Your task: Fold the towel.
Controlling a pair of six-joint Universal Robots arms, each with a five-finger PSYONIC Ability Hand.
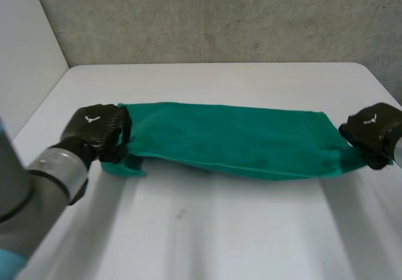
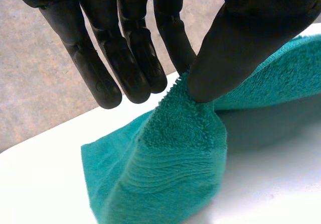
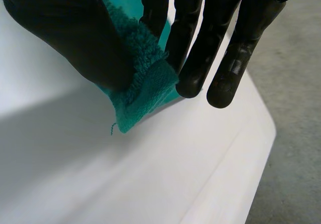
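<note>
The left hand (image 1: 95, 127) pinches the green towel (image 1: 239, 140) at one end, thumb against straight fingers (image 2: 135, 58). The cloth looks soft, light and limp, so corners seem the surest hold. It spans from these fingers to the right hand (image 1: 372, 129), sagging onto the tabletop (image 1: 207, 230). The right hand pinches the opposite corner, and its wrist view alone shows a loose thread just below its thumb.

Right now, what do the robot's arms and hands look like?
Both the left hand and right hand are black with a small white mark on the back. Their fingers are black and segmented. The left arm is grey with a silver wrist band.
</note>
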